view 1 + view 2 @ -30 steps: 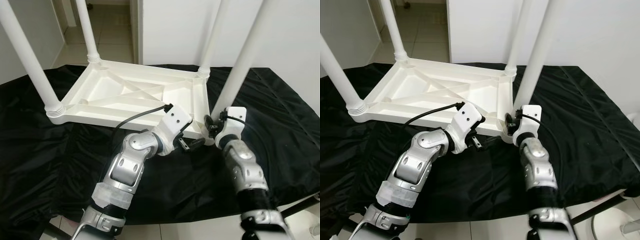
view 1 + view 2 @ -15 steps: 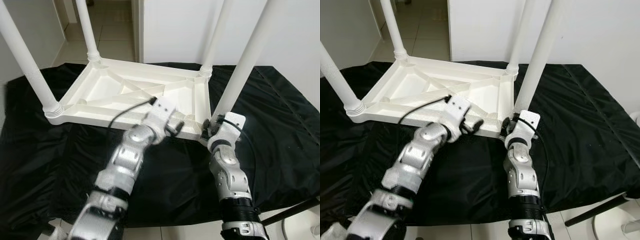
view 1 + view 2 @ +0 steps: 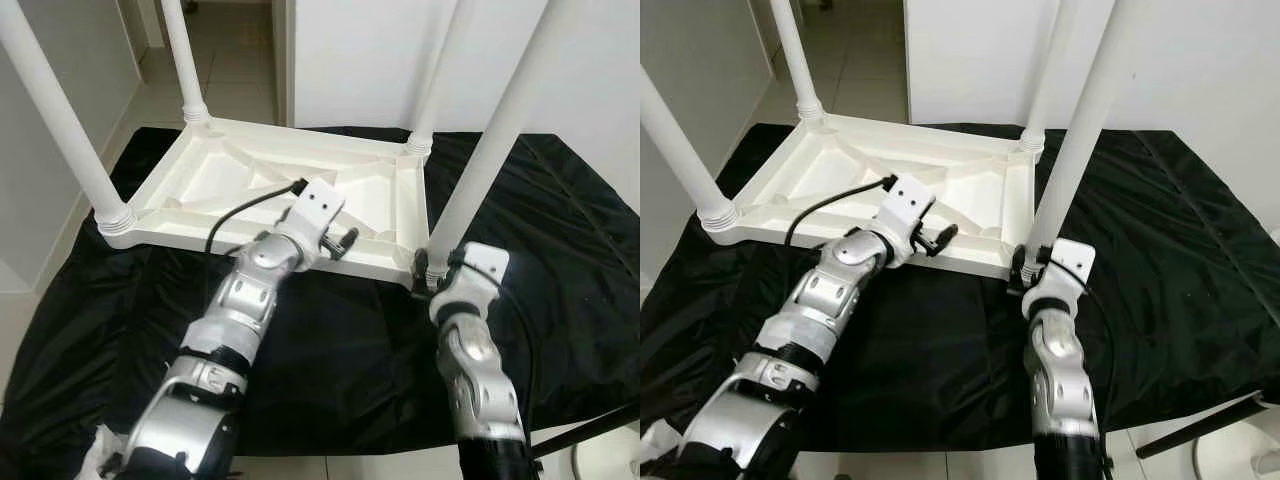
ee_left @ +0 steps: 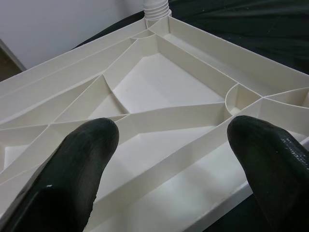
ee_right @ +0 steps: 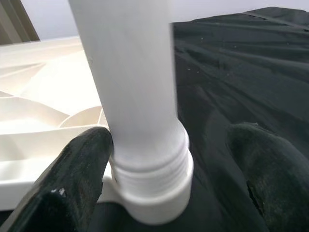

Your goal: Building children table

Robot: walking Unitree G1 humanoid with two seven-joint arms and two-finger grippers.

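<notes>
While the upside-down children's table (image 3: 290, 190) sits on the black cloth (image 3: 350, 340), the right end effector (image 5: 159, 159) straddles the near-right leg (image 3: 480, 150) wide open. Left end effector (image 4: 169, 145) hovers open over the rim. Looks like leg-seating; next probably back the open right gripper away from the leg.

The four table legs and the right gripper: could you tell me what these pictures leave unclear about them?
- Table legs: tops cut off by the upper edge of both eye views.
- Near-right leg's thread: how fully it is screwed in cannot be judged.
- Right gripper: left finger near the leg; contact unclear.
</notes>
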